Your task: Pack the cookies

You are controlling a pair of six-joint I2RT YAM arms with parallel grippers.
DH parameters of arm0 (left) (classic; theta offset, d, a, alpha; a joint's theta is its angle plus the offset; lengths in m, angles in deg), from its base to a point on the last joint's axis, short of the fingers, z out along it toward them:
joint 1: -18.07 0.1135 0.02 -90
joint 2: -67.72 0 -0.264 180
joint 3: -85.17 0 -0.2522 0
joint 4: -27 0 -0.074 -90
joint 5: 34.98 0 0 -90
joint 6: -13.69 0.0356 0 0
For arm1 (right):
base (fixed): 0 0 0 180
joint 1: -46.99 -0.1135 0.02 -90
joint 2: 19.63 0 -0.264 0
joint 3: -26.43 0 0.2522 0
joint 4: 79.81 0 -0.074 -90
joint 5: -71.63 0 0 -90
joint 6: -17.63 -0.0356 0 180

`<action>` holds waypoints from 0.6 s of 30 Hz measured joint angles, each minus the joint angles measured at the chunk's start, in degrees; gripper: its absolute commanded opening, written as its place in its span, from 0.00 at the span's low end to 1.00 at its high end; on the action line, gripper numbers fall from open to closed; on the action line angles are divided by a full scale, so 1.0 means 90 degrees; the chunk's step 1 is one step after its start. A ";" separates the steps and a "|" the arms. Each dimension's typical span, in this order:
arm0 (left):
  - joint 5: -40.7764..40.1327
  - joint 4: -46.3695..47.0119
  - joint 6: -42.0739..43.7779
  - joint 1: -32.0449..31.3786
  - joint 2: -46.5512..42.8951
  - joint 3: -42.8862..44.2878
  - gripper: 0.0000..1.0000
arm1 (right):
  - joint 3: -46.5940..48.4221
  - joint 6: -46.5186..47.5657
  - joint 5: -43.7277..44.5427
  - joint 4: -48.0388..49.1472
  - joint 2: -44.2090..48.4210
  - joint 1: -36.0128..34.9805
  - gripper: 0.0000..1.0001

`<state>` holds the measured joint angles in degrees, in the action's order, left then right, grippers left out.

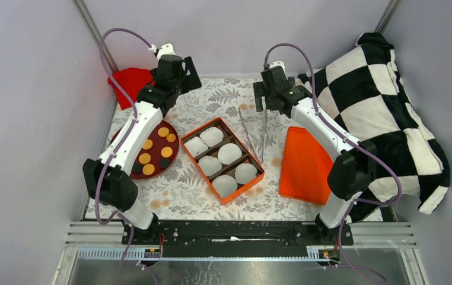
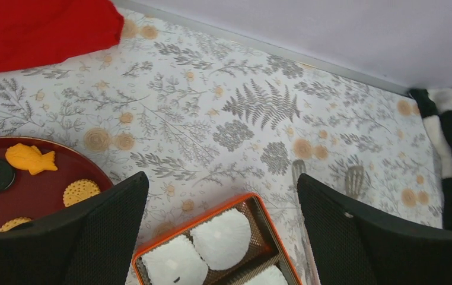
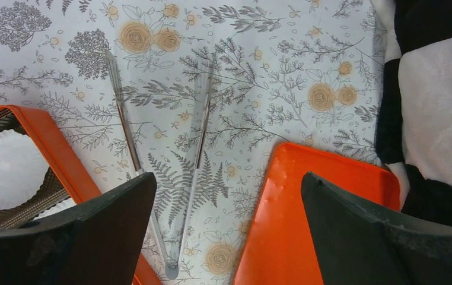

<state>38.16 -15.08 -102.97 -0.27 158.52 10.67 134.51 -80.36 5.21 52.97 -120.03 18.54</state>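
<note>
My left claw point(image 2: 220, 178) hangs released and empty beyond the far corner of the orange box point(image 1: 201, 130); the cookies point(image 1: 166, 152) lie on the dark red plate point(image 1: 174, 155) just left of that box. My right claw point(image 3: 228, 176), also released, hovers over the tongs point(image 3: 201, 122) on the counter point(image 3: 271, 71) right of the box.

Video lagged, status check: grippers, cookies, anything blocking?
Left gripper, right gripper open, empty. Cookies on red plate, none in orange box. Tongs between box and lid, untouched.
</note>
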 measured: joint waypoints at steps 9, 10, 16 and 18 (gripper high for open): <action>0.0313 -0.0325 -0.0527 0.0753 0.0872 0.0158 0.48 | -0.0408 -0.0053 -0.0976 0.0539 0.0056 0.0206 1.00; 0.0330 -0.0369 -0.0610 0.0828 0.0986 0.0158 0.29 | -0.0420 -0.0090 -0.1137 0.0534 0.0044 0.0274 1.00; 0.0563 -0.0801 -0.1098 0.1316 0.1836 0.0172 0.00 | -0.0367 -0.0214 -0.1659 0.0593 -0.0056 0.0457 0.82; 0.0508 -0.1066 -0.1256 0.1513 0.2208 0.0172 0.00 | -0.0372 -0.0253 -0.1790 0.0619 -0.0075 0.0452 0.75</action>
<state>42.73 -24.67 -114.27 13.34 178.39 12.23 131.17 -82.63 -10.90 58.55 -120.71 22.61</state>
